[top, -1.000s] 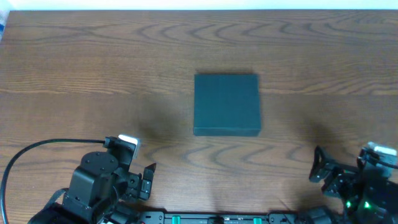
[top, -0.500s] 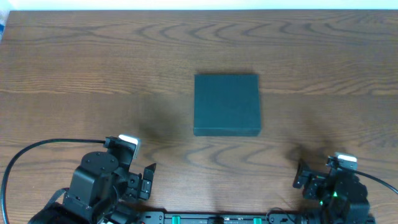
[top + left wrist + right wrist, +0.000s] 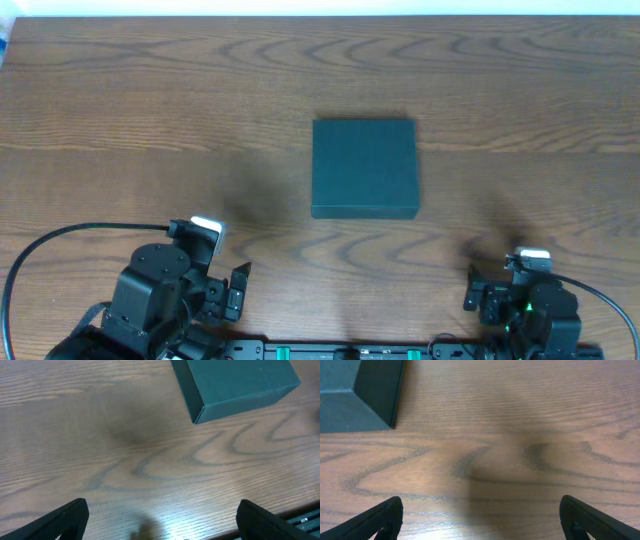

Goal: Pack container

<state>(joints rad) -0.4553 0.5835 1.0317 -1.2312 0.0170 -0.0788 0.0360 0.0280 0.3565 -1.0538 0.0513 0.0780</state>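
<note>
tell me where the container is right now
In the overhead view the container sits on the table just right of centre, lid closed, ahead of the left gripper and right gripper, touching neither.

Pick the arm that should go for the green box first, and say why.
Right, narrowly. Both hands are open and empty, but the right hand sits slightly nearer the closed container than the left hand does in the overhead view. The margin is slim.
</note>
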